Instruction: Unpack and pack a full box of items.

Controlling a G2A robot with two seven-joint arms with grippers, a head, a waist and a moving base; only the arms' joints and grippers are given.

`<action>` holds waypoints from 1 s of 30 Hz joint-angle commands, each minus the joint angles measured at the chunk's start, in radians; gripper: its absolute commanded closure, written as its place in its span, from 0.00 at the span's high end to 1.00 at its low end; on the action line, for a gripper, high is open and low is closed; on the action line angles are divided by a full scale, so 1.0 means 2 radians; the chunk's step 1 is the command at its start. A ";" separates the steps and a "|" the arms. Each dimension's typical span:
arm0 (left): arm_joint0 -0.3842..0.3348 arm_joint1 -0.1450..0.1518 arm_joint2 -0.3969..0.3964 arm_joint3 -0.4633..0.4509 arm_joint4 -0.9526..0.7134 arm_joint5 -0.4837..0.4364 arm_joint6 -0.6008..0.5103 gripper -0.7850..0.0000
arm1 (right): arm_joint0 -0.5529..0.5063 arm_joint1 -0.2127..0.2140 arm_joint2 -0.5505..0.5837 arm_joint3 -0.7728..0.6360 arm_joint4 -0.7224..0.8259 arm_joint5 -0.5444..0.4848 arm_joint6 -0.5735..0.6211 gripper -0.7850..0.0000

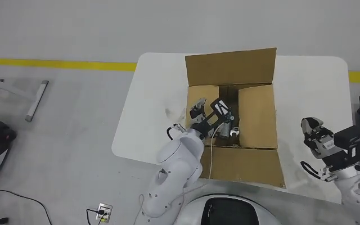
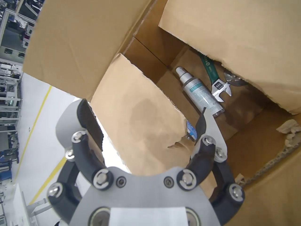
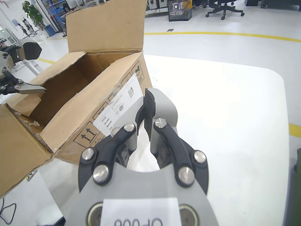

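Note:
An open cardboard box [image 1: 256,115] stands in the middle of the white table [image 1: 152,101], its far flap upright. My left gripper [image 2: 143,109] is open and straddles the box's short side flap [image 2: 138,118], one finger outside and one inside the box; the top view puts this gripper [image 1: 209,109] at the box's left side. On the box floor lie a spray bottle [image 2: 200,90], a green-handled adjustable wrench [image 2: 212,75] and a blue-labelled item [image 2: 191,130], partly hidden by flaps. My right gripper [image 3: 147,109] is shut and empty above the table, right of the box [image 3: 94,88].
The near flap [image 1: 244,166] lies flat toward the table's front edge. Bare table spreads to the right of the box [image 3: 223,109] and to its left. Grey floor with a yellow line [image 1: 67,64] surrounds the table.

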 commanded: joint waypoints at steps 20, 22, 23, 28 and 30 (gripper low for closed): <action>0.004 0.009 -0.014 -0.054 0.164 0.025 0.010 1.00 | 0.021 -0.004 -0.018 -0.070 -0.015 0.003 -0.006 0.03; 0.002 0.010 -0.023 -0.067 0.170 0.020 0.014 1.00 | 0.031 -0.003 -0.027 -0.077 -0.025 -0.009 0.009 0.04; 0.000 0.011 -0.031 -0.071 0.177 0.020 0.016 1.00 | 0.037 -0.003 -0.035 -0.079 -0.031 -0.016 0.018 0.03; -0.016 0.016 -0.073 -0.059 0.213 0.020 0.028 1.00 | 0.066 -0.002 -0.079 -0.067 -0.051 -0.031 0.067 0.00; -0.022 0.017 -0.088 -0.049 0.217 0.023 0.034 1.00 | 0.076 -0.002 -0.094 -0.059 -0.058 -0.032 0.086 0.00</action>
